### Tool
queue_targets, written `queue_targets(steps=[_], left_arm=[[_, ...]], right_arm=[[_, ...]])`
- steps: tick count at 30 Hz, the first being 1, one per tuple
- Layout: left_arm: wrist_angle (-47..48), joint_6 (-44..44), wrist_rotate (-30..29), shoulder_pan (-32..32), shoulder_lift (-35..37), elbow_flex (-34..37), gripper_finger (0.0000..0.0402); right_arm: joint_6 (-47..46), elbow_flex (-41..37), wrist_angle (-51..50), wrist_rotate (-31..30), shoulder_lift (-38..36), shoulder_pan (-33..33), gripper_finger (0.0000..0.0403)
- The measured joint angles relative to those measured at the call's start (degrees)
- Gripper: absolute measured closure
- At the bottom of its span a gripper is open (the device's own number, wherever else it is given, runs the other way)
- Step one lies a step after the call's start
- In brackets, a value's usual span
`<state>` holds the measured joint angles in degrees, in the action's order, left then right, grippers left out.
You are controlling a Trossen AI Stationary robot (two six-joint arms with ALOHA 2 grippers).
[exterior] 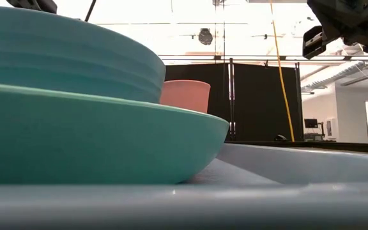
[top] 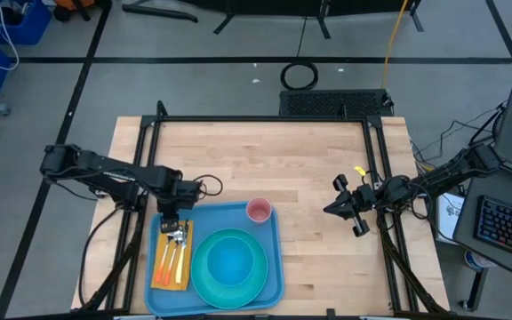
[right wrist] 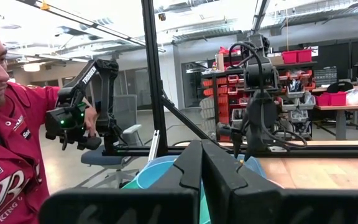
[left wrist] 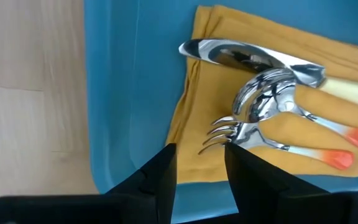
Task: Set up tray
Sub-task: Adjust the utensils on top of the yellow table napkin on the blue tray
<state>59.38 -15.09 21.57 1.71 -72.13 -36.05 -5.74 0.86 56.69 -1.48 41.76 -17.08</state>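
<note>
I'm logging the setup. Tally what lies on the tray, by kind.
Plate: 1
Bowl: 1, on the plate
Pink cup: 1
Yellow napkin: 1
Knife: 1
Spoon: 1
Fork: 1
Total: 7, all on the tray

The wooden table (top: pixel 265 164) is evenly lit from overhead. In the low view, bright ceiling light is blown out and the near teal round plate (exterior: pixel 94 134) is blurred. Glare is caught on the shiny metal cutlery (left wrist: pixel 260 99).
</note>
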Motion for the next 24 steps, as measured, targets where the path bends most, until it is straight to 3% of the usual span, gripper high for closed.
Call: queue_targets(steps=[24], left_arm=[[-2.62, 1.34, 1.55, 0.47, -1.49, 0.25, 0.0265]], right_arm=[[-0.01, -0.02, 0.01, 0.0, -0.02, -0.01, 0.0403]])
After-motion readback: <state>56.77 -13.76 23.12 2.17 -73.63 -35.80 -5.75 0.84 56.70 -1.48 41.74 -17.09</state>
